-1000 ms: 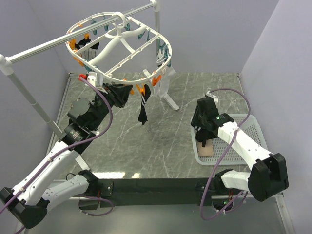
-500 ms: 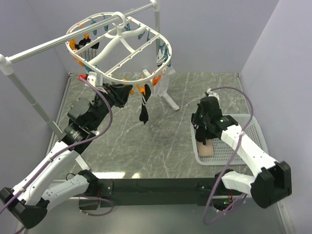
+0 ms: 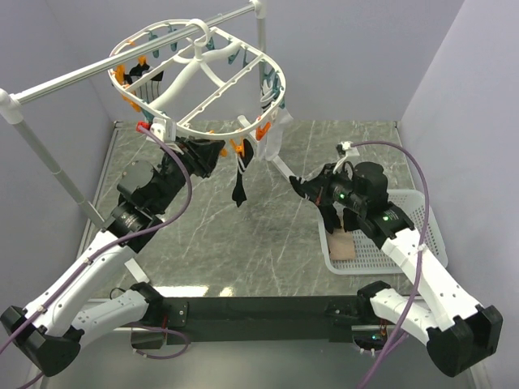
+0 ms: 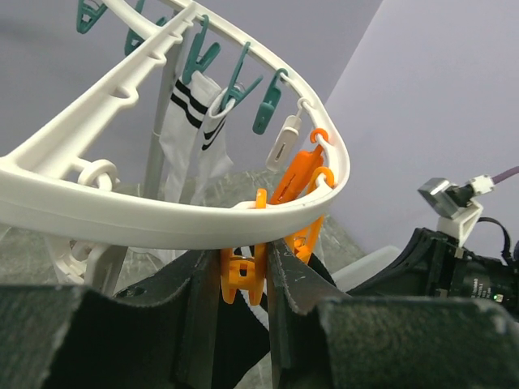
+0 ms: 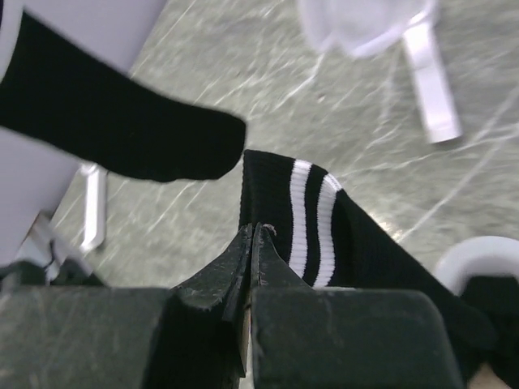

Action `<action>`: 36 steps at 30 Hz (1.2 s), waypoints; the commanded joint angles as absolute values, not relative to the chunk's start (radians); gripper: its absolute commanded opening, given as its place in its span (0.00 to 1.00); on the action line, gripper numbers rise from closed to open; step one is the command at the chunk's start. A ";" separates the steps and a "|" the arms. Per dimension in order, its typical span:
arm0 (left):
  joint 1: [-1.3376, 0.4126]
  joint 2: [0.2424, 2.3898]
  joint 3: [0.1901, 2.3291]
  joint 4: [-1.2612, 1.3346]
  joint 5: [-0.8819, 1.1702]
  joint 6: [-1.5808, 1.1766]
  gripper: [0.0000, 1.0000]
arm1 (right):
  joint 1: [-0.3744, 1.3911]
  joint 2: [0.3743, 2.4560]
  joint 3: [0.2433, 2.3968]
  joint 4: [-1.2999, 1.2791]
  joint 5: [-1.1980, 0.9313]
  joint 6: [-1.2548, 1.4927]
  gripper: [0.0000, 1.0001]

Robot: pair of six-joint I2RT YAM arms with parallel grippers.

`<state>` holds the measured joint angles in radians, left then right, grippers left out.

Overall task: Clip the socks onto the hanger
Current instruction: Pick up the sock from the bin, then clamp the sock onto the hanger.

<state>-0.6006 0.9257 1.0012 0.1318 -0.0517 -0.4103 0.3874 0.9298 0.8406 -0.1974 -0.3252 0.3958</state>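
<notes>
The white oval hanger [image 3: 185,77] hangs from the rail, its rim [image 4: 162,219] crossing the left wrist view. My left gripper [image 3: 207,154] is up under the near rim, shut on an orange clip [image 4: 243,275]. A black sock [image 3: 238,190] and white socks [image 3: 272,134] hang from clips. My right gripper [image 3: 315,188] is lifted over the table left of the basket. It is shut [image 5: 254,231] on the edge of a black sock with two white stripes [image 5: 365,243]. A pinkish-beige sock [image 3: 343,245] lies in the basket.
A silver rail [image 3: 65,81] runs across the upper left on white posts, with one white foot [image 3: 284,172] on the marble table under the hanger. The white lattice basket [image 3: 369,258] sits at the right, partly under my right arm. Purple walls close in both sides.
My right gripper shut on the striped black sock in the basket, then rose and swung left toward the hanger with it. The left gripper kept its hold on the clip.
</notes>
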 commanded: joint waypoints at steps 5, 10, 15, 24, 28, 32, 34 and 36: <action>-0.598 0.953 1.006 0.261 0.009 -0.452 0.23 | 0.436 0.976 0.958 -0.199 -0.410 0.514 0.00; -0.617 0.945 0.963 0.311 0.003 -0.480 0.23 | 0.474 0.960 0.959 -0.175 -0.397 0.655 0.00; -0.731 0.942 0.957 0.339 -0.147 -0.423 0.23 | 0.564 0.942 0.951 -0.132 -0.333 0.739 0.00; -0.945 0.971 0.946 0.374 -0.504 -0.407 0.22 | 0.633 0.835 0.885 -0.107 -0.157 0.879 0.00; -0.991 1.002 0.946 0.406 -0.613 -0.407 0.22 | 0.657 0.785 0.879 -0.106 -0.108 0.879 0.00; -1.052 1.074 0.985 0.410 -0.724 -0.403 0.21 | 0.672 0.761 0.871 -0.080 -0.120 0.902 0.00; -1.069 1.095 0.994 0.413 -0.748 -0.408 0.21 | 0.681 0.762 0.876 -0.074 -0.133 0.919 0.00; -1.088 1.120 1.006 0.420 -0.787 -0.416 0.21 | 0.695 0.776 0.885 -0.075 -0.153 0.930 0.00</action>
